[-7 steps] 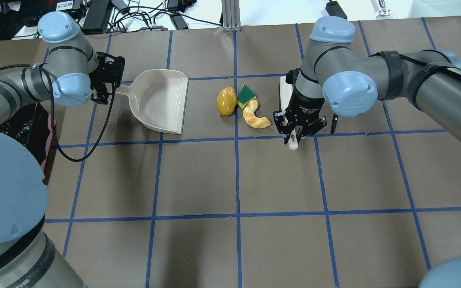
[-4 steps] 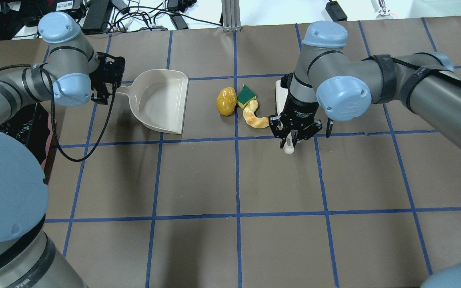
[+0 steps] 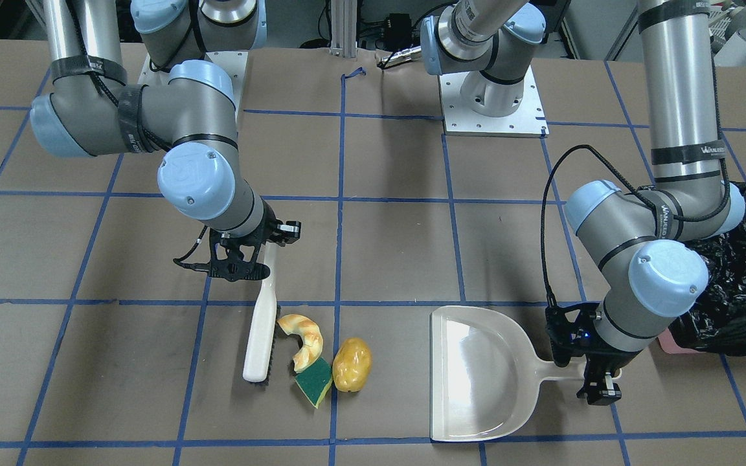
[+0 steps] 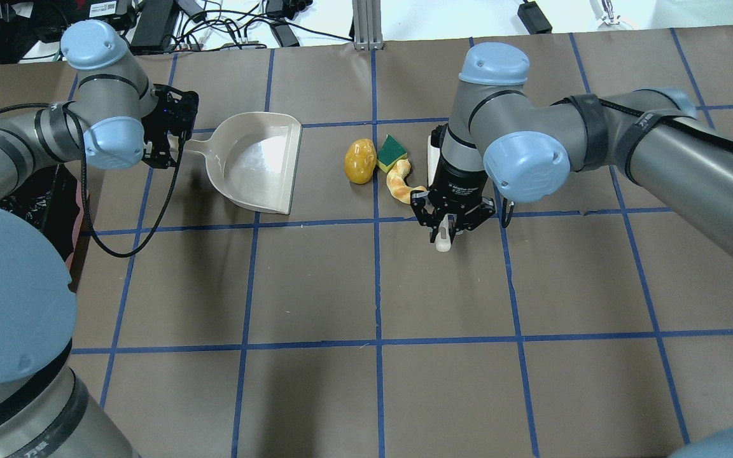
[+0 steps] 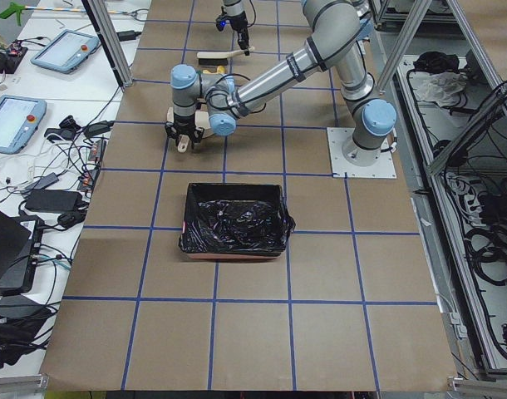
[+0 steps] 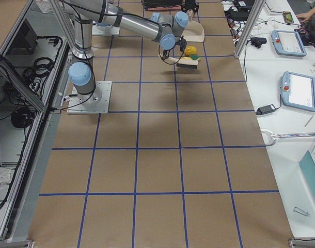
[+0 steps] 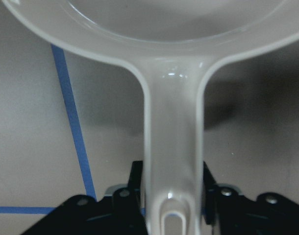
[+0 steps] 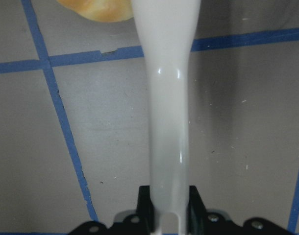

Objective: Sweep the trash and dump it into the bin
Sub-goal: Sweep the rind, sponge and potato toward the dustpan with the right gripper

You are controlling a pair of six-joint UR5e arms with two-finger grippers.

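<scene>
My right gripper [image 4: 448, 224] is clamped on the handle of the long beige brush with black bristles [image 3: 261, 323], whose bristles touch the curved tan croissant-like piece [image 3: 302, 339]. Just past it I see the small green-and-yellow sponge square [image 3: 314, 382] and the yellow-brown potato [image 3: 351, 364], bunched together. My left gripper [image 3: 596, 383] is opening around the handle of the beige plastic dustpan [image 3: 480, 375], its mouth facing the trash but apart from it. The pink-based bin with the glossy black bag [image 5: 235, 220] sits beside my left arm.
</scene>
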